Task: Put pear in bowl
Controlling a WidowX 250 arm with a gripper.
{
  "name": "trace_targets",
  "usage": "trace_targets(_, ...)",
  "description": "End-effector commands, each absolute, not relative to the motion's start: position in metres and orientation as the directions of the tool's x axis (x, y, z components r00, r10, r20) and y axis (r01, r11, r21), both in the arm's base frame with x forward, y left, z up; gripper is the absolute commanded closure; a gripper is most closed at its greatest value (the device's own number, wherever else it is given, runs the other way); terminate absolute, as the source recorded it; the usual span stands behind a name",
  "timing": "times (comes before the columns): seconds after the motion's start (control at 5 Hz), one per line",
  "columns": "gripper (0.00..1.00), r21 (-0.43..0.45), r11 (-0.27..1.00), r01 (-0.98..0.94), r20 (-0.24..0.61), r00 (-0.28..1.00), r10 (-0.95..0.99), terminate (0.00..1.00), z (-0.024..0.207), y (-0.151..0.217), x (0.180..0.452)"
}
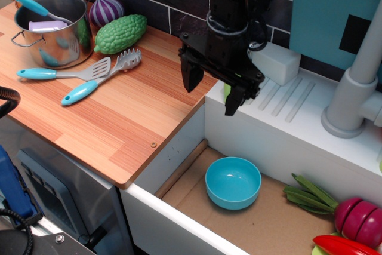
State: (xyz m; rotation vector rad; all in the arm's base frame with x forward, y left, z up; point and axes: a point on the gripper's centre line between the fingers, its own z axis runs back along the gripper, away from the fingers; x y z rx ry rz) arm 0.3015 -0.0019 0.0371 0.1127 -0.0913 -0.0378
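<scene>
Only one view here, looking down on the bench (119,117). The black gripper (212,91) hangs over the corner where the wooden top meets the white drainer (286,117), jaws spread wide apart and holding nothing. The pear (227,91) shows as a thin yellow-green sliver on the drainer's edge, just behind the right-hand finger, mostly hidden by it; whether it sits between the jaws or beyond them, I cannot tell. Down in the sink the turquoise bowl (233,182) stands upright, well below and apart from the jaws. Back left: steel pot (54,28), bumpy green gourd (120,33), spatula (65,72).
</scene>
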Motion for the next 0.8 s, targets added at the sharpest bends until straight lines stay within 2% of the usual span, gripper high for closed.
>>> trace_targets(0.0, 0.00, 0.099, 0.993, 0.071, 0.141, 0.986, -0.085, 0.00, 0.046, 0.002, 0.326)
trace_targets(0.6, 0.00, 0.082, 0.990, 0.117, 0.214, 0.968, -0.132, 0.00, 0.023, 0.006, 0.357)
